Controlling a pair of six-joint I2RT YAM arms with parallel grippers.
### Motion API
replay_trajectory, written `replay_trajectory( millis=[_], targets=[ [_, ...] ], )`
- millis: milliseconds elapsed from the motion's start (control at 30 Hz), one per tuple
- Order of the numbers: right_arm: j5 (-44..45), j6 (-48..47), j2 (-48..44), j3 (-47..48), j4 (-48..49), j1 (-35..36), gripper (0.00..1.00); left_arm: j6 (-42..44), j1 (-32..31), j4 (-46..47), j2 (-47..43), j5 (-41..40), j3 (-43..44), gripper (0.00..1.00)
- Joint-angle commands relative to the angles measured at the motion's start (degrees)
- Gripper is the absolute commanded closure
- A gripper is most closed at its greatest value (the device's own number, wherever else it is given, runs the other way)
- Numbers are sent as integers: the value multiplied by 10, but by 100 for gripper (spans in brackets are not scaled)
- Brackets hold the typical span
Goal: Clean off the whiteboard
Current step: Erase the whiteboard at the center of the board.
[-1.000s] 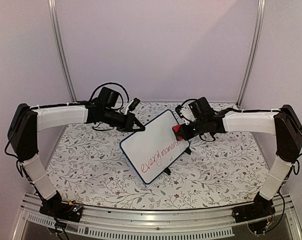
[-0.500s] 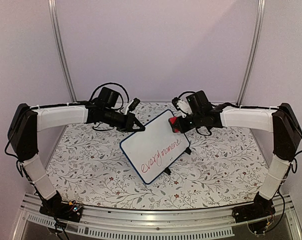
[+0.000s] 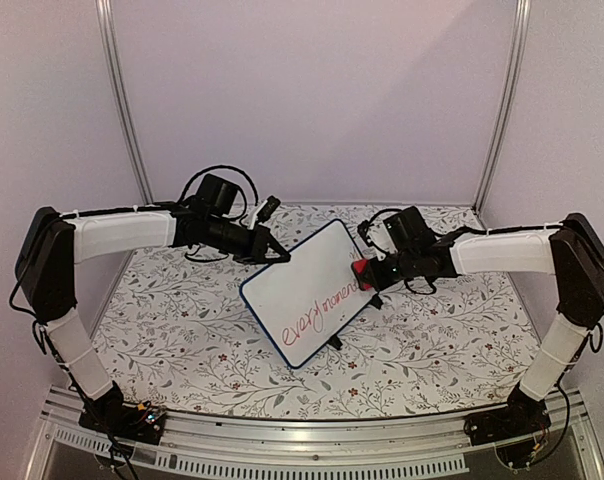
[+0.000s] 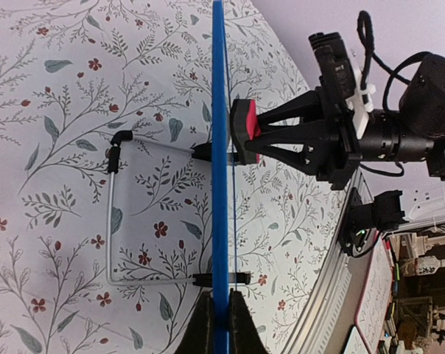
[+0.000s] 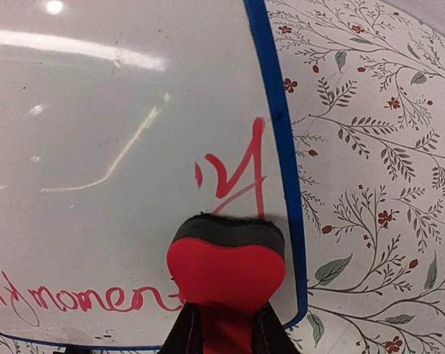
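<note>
The whiteboard (image 3: 304, 290), white with a blue frame, stands tilted on the floral table. Red handwriting (image 3: 322, 312) runs along its lower edge. My left gripper (image 3: 281, 256) is shut on the board's far left edge; in the left wrist view the frame (image 4: 219, 147) runs edge-on between the fingertips (image 4: 205, 332). My right gripper (image 3: 368, 272) is shut on a red eraser (image 3: 359, 271), whose black felt presses the board near its right edge. In the right wrist view the eraser (image 5: 226, 262) sits just below red strokes (image 5: 243, 177), with more writing (image 5: 82, 302) to its left.
A wire stand (image 4: 112, 214) props the board from behind, with black feet (image 3: 333, 343) on the floral cloth (image 3: 182, 330). An aluminium rail (image 3: 312, 440) runs along the near edge. Metal posts (image 3: 125, 110) and walls close off the back.
The right gripper carried the eraser up toward the board's far right corner, then back down along the right edge to slightly lower than before. The left gripper and the board stayed still.
</note>
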Motion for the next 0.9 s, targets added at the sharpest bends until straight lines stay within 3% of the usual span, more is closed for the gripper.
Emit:
replay_trajectory(
  millis=[0, 367, 867],
  targets=[
    [13, 15, -9, -36, -36, -3, 97, 24, -16, -4, -10, 44, 5, 100],
    [8, 10, -11, -21, -38, -14, 97, 24, -17, -4, -10, 45, 5, 100],
    [-29, -22, 63, 135, -61, -30, 97, 25, -17, -4, -10, 46, 5, 100]
  ],
)
